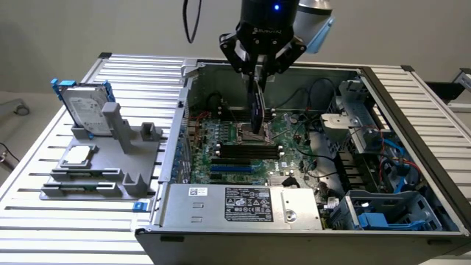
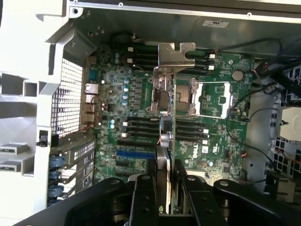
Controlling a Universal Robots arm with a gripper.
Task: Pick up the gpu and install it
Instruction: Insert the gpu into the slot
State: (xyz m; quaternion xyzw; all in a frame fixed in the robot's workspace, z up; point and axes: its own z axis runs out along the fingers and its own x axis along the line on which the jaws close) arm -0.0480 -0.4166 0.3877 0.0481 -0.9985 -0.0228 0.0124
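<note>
The hand (image 1: 258,73) clamps the gpu (image 1: 255,110) upright above the motherboard (image 1: 294,160). I judge it should stay plumb, squaring with the blue slot (image 1: 229,165) at seven o'clock.

Open computer case (image 1: 294,244), hard drive (image 1: 84,110)

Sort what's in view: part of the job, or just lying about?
In the job:
- black end effector, shut on the thin flat black-and-green gpu card
- green motherboard beneath the card
- open grey computer case

Lying about, outside the case:
- silver hard drive in blue frame
- small square silver CPU chip
- grey plastic holder
</note>
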